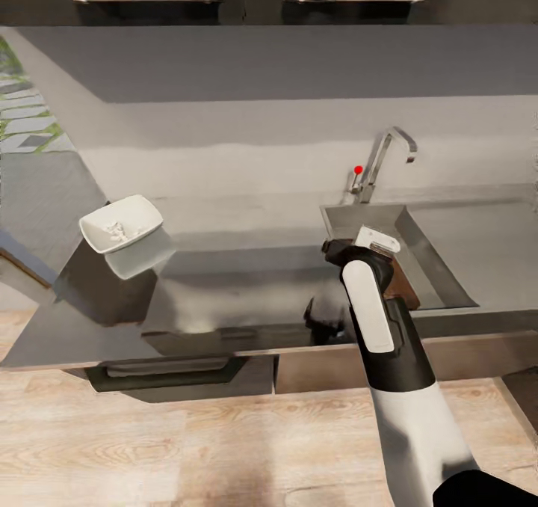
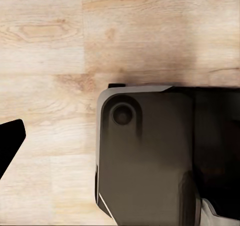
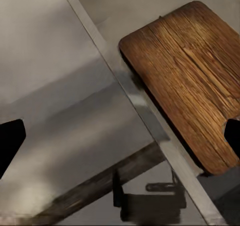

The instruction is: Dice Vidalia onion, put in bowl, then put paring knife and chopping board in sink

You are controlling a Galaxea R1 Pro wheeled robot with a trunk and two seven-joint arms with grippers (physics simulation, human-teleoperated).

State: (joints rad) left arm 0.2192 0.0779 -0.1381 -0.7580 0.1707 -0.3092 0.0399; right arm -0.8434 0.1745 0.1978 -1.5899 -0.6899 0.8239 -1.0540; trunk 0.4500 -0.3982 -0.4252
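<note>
Right jaws parted over glossy countertop (image 1: 246, 283), sink (image 1: 441, 268)

The right arm (image 1: 388, 327) reaches forward, wrist bent downward, its dark fingers (image 3: 10, 143) spread wide apart.

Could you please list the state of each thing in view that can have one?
chopping board: lying in the sink, not gripped.
sink: holds the board; no water seen running from the faucet.
bowl: upright on the countertop, with pale pieces inside.
right gripper: open, above the sink's edge, holding nothing.
left gripper: above the wooden floor; open or shut cannot be told.
</note>
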